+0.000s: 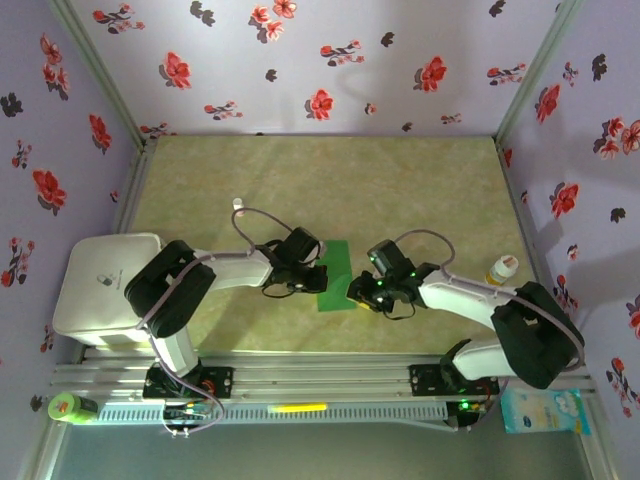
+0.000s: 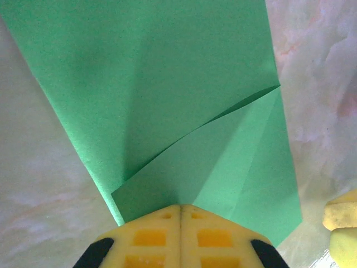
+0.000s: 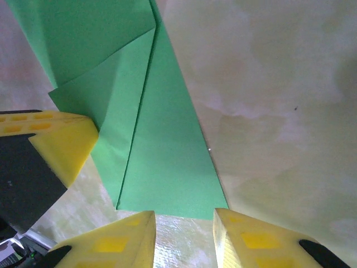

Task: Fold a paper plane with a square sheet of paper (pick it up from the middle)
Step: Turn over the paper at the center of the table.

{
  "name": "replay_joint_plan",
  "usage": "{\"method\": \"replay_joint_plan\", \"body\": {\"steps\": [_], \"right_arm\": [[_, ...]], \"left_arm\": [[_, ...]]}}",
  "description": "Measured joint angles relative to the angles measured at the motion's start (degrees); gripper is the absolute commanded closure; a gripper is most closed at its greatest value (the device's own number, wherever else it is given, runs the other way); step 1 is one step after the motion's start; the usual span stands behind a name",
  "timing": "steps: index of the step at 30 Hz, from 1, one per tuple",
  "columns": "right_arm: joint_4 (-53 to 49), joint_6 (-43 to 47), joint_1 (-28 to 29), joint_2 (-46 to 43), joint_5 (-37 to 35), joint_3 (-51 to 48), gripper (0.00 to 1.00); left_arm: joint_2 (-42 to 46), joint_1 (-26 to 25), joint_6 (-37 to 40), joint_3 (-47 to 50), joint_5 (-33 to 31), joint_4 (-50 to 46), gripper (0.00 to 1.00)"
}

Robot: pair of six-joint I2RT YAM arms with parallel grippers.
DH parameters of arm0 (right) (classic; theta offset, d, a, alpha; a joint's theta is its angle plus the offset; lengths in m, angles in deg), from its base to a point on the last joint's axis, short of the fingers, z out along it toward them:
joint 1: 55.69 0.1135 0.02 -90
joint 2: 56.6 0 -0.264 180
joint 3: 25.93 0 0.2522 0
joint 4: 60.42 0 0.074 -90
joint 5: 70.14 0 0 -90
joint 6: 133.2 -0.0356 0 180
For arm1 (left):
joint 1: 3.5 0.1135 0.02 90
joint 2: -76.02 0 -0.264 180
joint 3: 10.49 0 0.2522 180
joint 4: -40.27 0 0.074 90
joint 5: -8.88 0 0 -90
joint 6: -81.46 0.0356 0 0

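Note:
The bright-green sheet of paper (image 1: 337,272) lies on the table between the two arms, partly folded. One flap is turned over it along a diagonal crease (image 2: 234,151). My left gripper (image 1: 316,275) is shut, and its yellow tips (image 2: 180,207) rest on the paper's near edge at the foot of that crease. Whether paper is pinched between them, I cannot tell. My right gripper (image 3: 184,223) stands open just off the other end of the paper (image 3: 167,162), nothing between its fingers. The left gripper's finger (image 3: 61,139) overlaps the flap's corner in the right wrist view.
A small yellow bottle with a white cap (image 1: 502,268) stands at the right. A white box (image 1: 105,285) sits at the left edge. A tiny white object (image 1: 238,204) lies behind the left arm. Flowered walls close in the table on three sides.

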Motion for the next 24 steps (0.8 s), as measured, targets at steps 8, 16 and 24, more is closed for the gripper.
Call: {"method": "replay_joint_plan", "body": {"steps": [8, 16, 24], "right_arm": [[0.42, -0.26, 0.90, 2.10, -0.02, 0.07, 0.67], [2.99, -0.33, 1.03, 4.17, 0.00, 0.11, 0.66], [7.19, -0.85, 1.14, 5.09, -1.07, 1.03, 0.55]], "left_arm": [[0.07, 0.00, -0.04, 0.66, 0.17, 1.57, 0.97], [0.07, 0.00, -0.20, 0.74, 0.17, 1.90, 0.97], [0.07, 0.00, -0.20, 0.85, 0.17, 2.21, 0.98]]}}
